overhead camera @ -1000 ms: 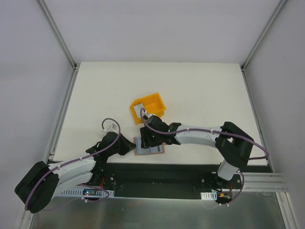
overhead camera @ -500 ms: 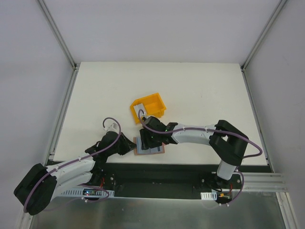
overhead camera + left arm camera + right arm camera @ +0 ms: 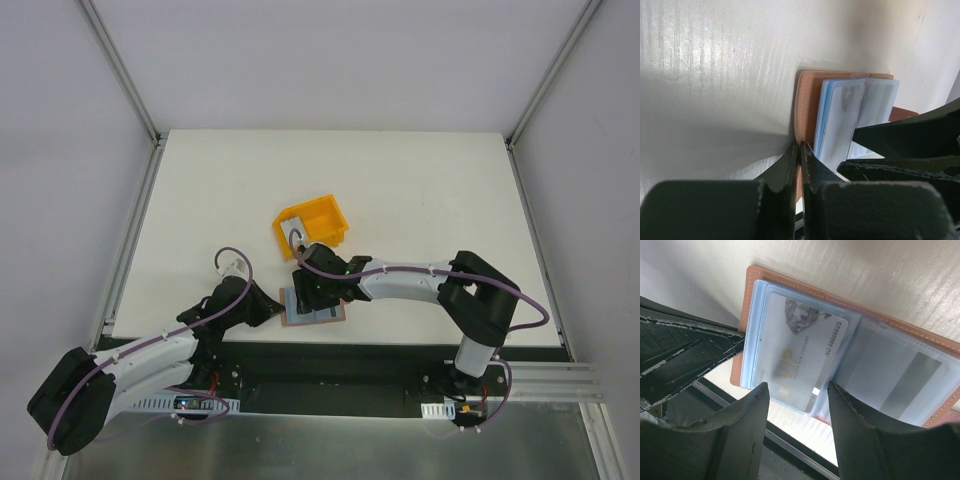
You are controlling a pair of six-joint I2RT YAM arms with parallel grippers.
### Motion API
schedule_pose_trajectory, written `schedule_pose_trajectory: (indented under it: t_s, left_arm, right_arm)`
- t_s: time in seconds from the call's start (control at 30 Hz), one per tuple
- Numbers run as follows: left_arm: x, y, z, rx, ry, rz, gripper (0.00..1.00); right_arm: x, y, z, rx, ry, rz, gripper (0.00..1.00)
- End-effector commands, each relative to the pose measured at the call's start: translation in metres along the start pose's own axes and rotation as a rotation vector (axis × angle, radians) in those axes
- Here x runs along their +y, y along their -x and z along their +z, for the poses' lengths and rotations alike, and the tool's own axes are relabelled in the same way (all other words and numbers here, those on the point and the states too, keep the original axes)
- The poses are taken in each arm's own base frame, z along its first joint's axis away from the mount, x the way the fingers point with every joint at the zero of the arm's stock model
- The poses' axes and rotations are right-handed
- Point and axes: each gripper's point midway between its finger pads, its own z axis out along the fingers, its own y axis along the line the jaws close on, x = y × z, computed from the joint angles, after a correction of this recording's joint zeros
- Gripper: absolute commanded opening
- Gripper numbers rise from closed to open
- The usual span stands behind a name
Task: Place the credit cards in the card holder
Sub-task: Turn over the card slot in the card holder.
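Note:
The brown card holder (image 3: 318, 310) lies open near the table's front edge, its clear sleeves up. My left gripper (image 3: 800, 149) is shut on the edge of its brown cover (image 3: 807, 100). My right gripper (image 3: 797, 389) is open just above the sleeves, and in the top view it (image 3: 310, 290) covers the holder's far part. A pale credit card (image 3: 800, 352) marked VIP lies in the left sleeve between my right fingers, slightly tilted, one corner poking out at the bottom. A striped card (image 3: 912, 377) sits in the right sleeve. Another white card (image 3: 291, 232) lies in the yellow bin.
The yellow plastic bin (image 3: 322, 217) stands just behind the card holder, close to the right arm's wrist. The table's front edge and the black base rail (image 3: 340, 355) run just below the holder. White side walls with metal posts flank the table.
The right arm's elbow has drawn in to the left, with its gripper staying over the card holder. The left gripper keeps its hold on the cover, nudged slightly right.

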Motion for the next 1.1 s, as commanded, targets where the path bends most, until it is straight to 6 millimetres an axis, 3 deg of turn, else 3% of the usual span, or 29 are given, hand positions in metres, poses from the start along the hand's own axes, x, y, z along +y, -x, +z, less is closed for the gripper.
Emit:
schedule_pose_trajectory:
  t_s: [0.0,0.13,0.33,1.07]
  left_arm:
    - [0.013,0.000,-0.002,-0.003,0.055,0.026,0.00]
    - [0.008,0.002,-0.003,-0.010,0.033,0.025,0.00]
    - [0.000,0.005,-0.005,-0.024,0.000,0.010,0.00]
    - [-0.008,0.002,-0.007,-0.015,-0.023,0.002,0.00]
  right_arm:
    - [0.002,0.004,-0.005,-0.001,-0.015,-0.007,0.53]
    - [0.015,0.014,-0.017,-0.046,0.008,-0.006,0.55]
    - [0.001,0.025,-0.022,-0.093,-0.162,-0.036,0.61]
    - [0.016,0.025,-0.001,-0.058,-0.222,-0.131,0.72]
